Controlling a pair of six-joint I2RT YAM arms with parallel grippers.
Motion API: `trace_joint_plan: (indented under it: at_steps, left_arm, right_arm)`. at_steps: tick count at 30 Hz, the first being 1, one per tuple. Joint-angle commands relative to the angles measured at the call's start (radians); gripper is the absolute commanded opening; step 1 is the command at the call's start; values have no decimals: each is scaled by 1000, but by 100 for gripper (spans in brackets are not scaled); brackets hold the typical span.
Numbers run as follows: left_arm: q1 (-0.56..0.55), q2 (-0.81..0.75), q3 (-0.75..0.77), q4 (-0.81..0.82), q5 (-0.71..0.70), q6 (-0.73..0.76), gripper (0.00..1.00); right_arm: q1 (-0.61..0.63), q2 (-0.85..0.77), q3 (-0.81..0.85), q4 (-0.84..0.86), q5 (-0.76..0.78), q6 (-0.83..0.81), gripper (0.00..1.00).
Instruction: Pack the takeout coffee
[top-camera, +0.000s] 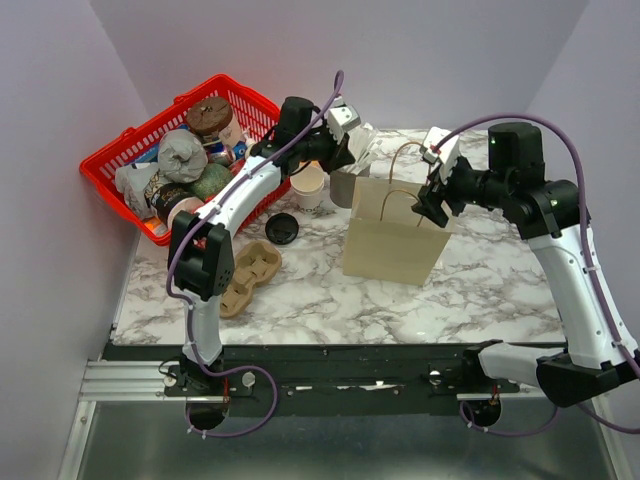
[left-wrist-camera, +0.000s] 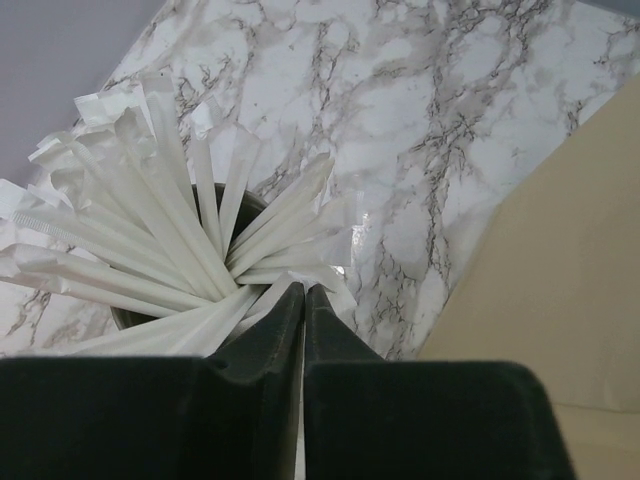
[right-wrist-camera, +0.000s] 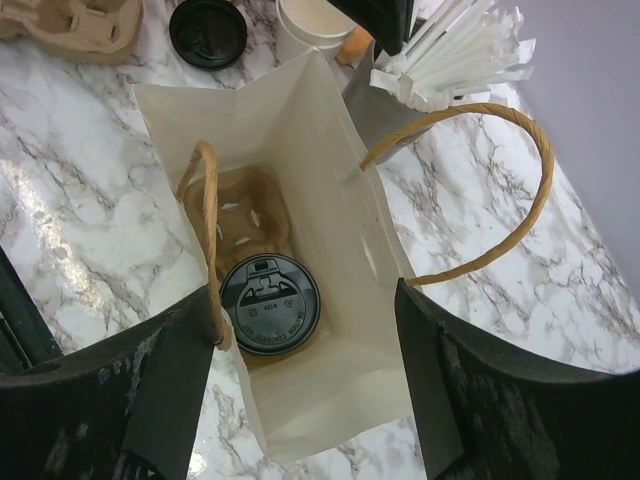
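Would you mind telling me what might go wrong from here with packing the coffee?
1. The left gripper looks pinched among the wrapped straws; pulling up may drag out several or tip their grey cup.
2. The right gripper straddles the mouth of the paper bag with jaws wide; a nudge could topple the bag, with the lidded coffee inside.

**Bits around the marble top**

Red basket upper left, piled w/ cups & crumpled paper. Centre: tan paper bag, upright, top open. Left of it: cardboard cup carrier, loose black lid, lidless paper cup. Grey cup w/ wrapped sticks just behind bag. Marble table under all.
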Motion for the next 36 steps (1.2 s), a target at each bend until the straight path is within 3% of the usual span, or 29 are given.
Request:
trace_joint_plan:
  at_steps: [1,15,26,36]
  left_arm:
    - [-5,-17,27,19,12,7,1]
    - [0,-240,82,-59,-6,26,0]
    - [-5,-425,170,-129,18,-67,0]
    - [-29,-588,35,-37,126,-137,0]
  right_arm:
    - [-3,12,30,18,10,13,79]
    - [-3,3,49,105,90,48,79]
    - [-3,-10,78,315,406,154,81]
    - [-3,-16,136,347,406,154,84]
